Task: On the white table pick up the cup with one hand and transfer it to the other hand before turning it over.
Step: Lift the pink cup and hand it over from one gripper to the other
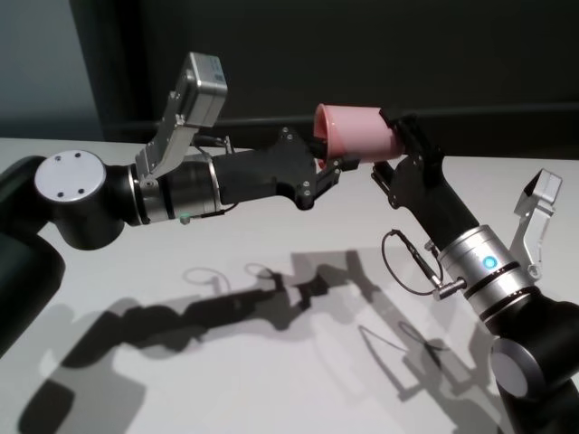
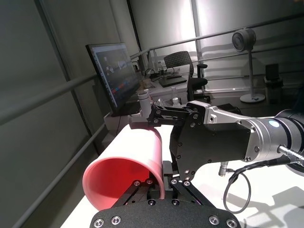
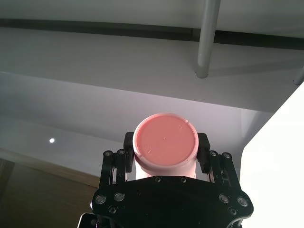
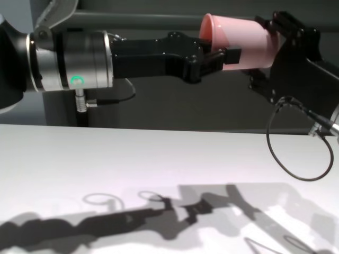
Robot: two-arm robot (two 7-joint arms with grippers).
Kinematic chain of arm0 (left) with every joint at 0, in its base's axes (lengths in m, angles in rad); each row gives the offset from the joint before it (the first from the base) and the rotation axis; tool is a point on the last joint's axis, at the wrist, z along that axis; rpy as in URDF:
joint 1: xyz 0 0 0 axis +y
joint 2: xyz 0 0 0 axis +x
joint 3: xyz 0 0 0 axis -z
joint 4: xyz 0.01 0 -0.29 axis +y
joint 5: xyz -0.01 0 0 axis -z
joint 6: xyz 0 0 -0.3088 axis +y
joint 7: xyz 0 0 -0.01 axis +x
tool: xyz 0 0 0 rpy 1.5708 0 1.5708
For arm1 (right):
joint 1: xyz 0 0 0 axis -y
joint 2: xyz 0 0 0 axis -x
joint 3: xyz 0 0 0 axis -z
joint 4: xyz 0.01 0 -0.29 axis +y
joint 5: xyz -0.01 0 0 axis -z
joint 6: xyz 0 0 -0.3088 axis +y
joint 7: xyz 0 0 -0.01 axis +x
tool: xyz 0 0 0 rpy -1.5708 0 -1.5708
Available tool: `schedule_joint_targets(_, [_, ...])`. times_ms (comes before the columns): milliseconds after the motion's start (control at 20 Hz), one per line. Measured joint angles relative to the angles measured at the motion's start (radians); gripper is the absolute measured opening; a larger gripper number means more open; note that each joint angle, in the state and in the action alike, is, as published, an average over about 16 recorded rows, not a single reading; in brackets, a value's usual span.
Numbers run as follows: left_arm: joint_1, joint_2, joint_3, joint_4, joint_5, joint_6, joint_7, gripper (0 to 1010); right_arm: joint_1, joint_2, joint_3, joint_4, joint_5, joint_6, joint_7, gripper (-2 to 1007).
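Above the white desk [image 1: 271, 362], the cup [image 1: 355, 132] hangs sideways, pinched by both the left end effector [image 1: 331, 163] at its rim and the right end effector [image 1: 398, 145] near its base: handover midway, release and turning-over remain.

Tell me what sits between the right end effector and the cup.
Nothing visible. The right end effector is shut on the cup near its base, its fingers against the cup's sides. The left end effector grips the rim end, holding it sideways above the white table.
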State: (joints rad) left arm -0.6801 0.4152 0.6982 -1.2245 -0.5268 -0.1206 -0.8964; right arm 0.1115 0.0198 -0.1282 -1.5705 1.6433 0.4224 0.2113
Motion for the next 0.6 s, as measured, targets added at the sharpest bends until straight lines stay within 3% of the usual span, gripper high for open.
schedule_joint_targets(600, [0.0,0.0,0.0,0.0,0.0,0.0,0.0,49,0.0,0.0,0.0,0.0,0.001,0.0,0.0,757])
